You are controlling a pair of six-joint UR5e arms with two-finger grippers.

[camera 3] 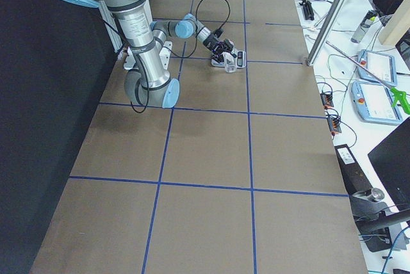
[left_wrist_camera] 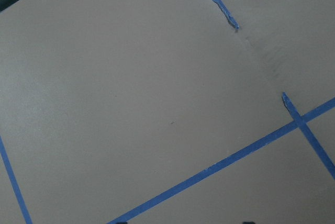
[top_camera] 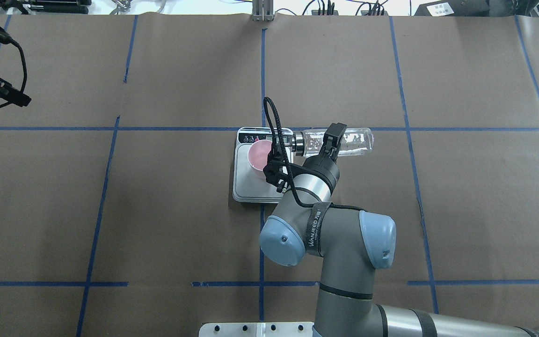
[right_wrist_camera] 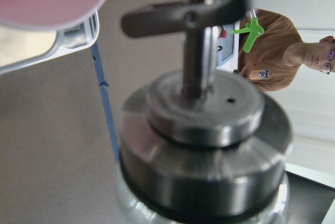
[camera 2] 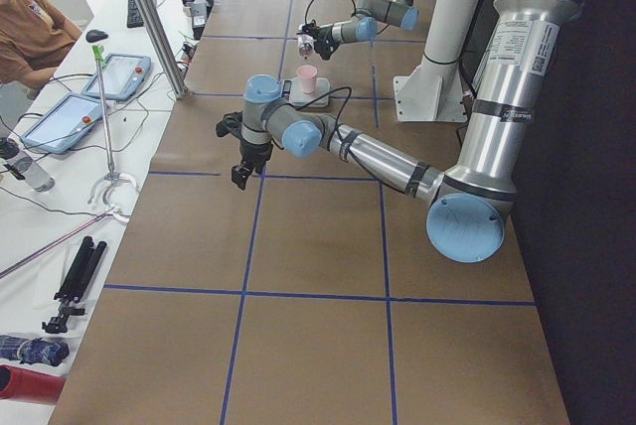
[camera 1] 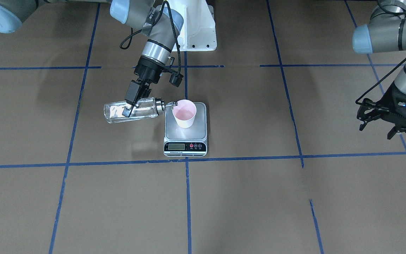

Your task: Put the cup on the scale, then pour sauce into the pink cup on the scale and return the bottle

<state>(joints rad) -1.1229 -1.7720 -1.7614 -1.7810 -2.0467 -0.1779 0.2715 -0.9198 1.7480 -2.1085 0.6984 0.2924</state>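
1 strap (top_camera: 315, 223) ("WANJEED", roughly) near bottle (top_camera: 356, 142)

The bottle (camera 1: 115, 113), being held sideways by the right gripper (camera 1: 129, 110), is blocking the side of the scale (camera 1: 185, 133) toward the robot's right, its spout (camera 1: 171, 104) reaching over the cup (camera 1: 184, 115). The operators' side and the stretch of table (camera 1: 252, 116) toward the left gripper (camera 1: 375, 131), hanging well apart, are lying open.

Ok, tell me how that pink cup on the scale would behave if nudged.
The cup looks like thin paper: probably light and easily crushed. Tapered to a narrow base on the smooth scale, it would likely slide or tip. The little liquid inside may steady it.
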